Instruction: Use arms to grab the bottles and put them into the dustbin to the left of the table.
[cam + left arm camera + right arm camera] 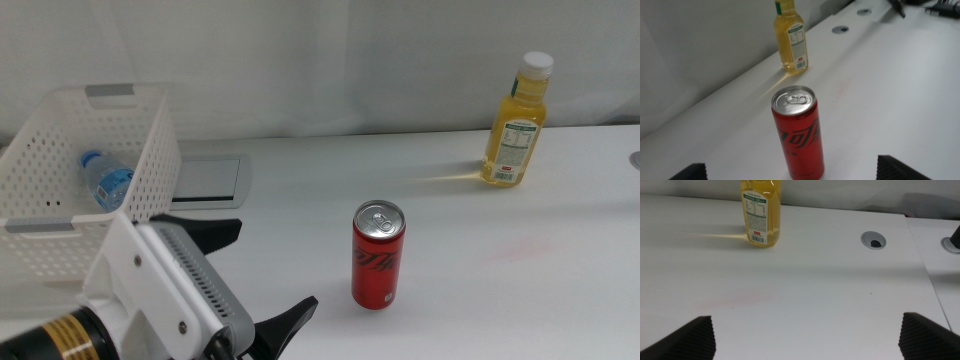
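The yellow juice bottle (517, 122) with a white cap stands upright at the far right of the table (480, 300). The small water bottle (105, 180) with a blue cap lies inside the white perforated dustbin (40, 160) at the left. My left gripper (255, 280) is open well above the table at the front left, between the dustbin and a red can, holding nothing. In the left wrist view the juice bottle (791, 37) stands well beyond the can. My right gripper (807, 337) is open and holds nothing; the juice bottle (760, 212) stands some way ahead of it.
A red soda can (378, 255) stands upright mid-table, straight ahead of the left jaws (797, 132). A grey plate (208, 180) is set into the tabletop beside the dustbin. Round cable holes (873, 239) lie near the right end.
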You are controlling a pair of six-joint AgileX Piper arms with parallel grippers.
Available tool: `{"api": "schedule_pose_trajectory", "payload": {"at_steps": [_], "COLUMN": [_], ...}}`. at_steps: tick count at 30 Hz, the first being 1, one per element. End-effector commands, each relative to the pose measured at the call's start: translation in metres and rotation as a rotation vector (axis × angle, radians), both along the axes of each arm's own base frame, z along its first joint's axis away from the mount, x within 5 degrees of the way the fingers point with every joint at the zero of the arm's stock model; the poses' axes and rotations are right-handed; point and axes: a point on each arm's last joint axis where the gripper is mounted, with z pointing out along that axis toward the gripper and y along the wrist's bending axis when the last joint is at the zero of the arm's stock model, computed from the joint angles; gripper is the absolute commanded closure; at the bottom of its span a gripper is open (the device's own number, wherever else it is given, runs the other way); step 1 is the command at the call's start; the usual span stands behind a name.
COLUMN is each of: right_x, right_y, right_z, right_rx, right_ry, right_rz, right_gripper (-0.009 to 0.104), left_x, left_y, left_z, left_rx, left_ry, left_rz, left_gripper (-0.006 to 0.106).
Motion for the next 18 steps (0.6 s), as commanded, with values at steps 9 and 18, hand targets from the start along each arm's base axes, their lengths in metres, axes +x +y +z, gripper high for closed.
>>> {"api": "schedule_pose_trajectory", "payload": {"at_steps": [9,18], "right_x": [0.001,0.002], "right_y": [0.0,0.001], "right_z": [0.005,0.007], "right_rx": [0.0,0.006], "right_ry": [-0.043,-0.073], "right_rz": [0.005,0.014], "right_gripper": [-0.008,-0.008], "left_x": [0.023,0.045], "left_y": [-0.022,-0.044], "left_z": [-0.054,-0.101], "left_rx": [-0.147,-0.202], "left_ry": [0.057,0.085], "left_rz": [0.074,0.087], "left_gripper": [0.013,0.013]}}
